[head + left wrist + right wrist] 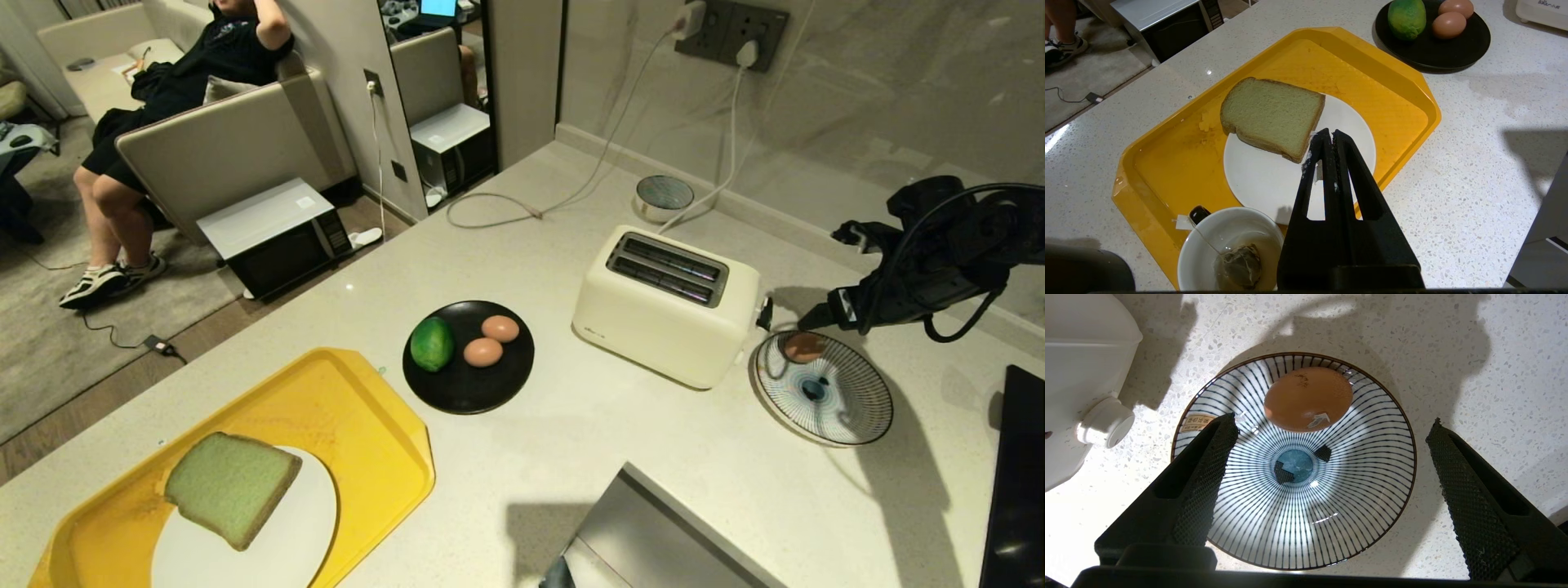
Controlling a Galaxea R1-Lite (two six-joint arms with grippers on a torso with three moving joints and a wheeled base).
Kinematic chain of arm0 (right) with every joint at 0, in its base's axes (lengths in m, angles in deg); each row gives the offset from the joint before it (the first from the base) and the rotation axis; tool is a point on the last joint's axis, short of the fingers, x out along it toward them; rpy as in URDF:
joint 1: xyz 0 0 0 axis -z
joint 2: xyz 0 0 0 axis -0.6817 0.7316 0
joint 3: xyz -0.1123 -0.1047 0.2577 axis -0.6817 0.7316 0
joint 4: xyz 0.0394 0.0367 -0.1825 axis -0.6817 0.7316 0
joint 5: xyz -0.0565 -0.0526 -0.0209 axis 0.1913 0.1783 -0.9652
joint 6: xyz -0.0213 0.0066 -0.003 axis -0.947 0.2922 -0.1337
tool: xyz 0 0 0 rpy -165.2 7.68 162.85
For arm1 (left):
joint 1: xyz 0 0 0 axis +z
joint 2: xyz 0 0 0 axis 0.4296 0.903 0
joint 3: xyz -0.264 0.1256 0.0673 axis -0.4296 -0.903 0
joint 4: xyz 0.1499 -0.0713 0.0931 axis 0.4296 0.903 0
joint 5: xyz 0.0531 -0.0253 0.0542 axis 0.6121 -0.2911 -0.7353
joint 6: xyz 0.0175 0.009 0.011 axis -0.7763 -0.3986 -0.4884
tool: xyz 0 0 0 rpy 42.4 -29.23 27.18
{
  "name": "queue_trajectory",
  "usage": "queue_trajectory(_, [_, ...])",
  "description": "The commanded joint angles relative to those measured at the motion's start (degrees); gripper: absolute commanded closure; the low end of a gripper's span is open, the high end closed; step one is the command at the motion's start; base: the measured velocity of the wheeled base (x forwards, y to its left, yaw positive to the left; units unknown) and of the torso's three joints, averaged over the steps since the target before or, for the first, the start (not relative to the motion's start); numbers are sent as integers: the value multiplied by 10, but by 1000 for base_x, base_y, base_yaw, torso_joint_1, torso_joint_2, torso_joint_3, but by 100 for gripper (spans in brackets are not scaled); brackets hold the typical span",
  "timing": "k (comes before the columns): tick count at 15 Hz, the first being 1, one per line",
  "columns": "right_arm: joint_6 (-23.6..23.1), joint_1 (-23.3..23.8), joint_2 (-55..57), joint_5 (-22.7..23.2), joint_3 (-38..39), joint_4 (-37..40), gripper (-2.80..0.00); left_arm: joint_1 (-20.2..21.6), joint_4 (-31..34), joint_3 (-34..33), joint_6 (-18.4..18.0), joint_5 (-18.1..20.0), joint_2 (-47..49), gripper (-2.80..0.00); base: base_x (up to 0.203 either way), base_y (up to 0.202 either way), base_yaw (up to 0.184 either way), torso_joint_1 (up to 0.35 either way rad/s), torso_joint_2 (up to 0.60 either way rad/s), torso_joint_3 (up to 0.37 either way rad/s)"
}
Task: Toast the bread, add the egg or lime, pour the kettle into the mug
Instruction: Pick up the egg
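Striped bowl: blue-and-white, on the stone counter just right of the toaster; one egg already lies on its inner slope, off centre.
Right gripper: above the bowl, fingers spread wide, holding nothing.
Left gripper: fingers pressed together, empty, tips hanging over the white plate beside the bread.
Step in hand: looks like egg grasp is next, hand hovering over the bowl. Lift straight up before swinging; one fingertip sits over the bowl rim, a sideways sweep could clip it and roll the egg.
Bread: pale green slice, untoasted, mostly on the white plate, one edge over the yellow tray.
Toaster: cream, both slots empty, plugged into the wall; lever knob faces the bowl, so that side is crowded.
Black plate: lime plus two more eggs, between tray and toaster.
Mug: white, on the tray's near corner, teabag inside.
Kettle: can't confirm it; only a round steel base behind the toaster.
Obstructions: cords trail across the counter behind the toaster.
Bystander: person seated on the sofa, well clear.
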Motion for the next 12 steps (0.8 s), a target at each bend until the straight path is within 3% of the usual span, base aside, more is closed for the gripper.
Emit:
queue_trajectory(1, [-1,0,0,0,1,2,-280,0,0,0,0,0,0,0,0,0,0,0,0,0])
queue_trajectory(12, [-13,-1,15,-3,-4,0,-280,0,0,0,0,0,0,0,0,0,0,0,0,0])
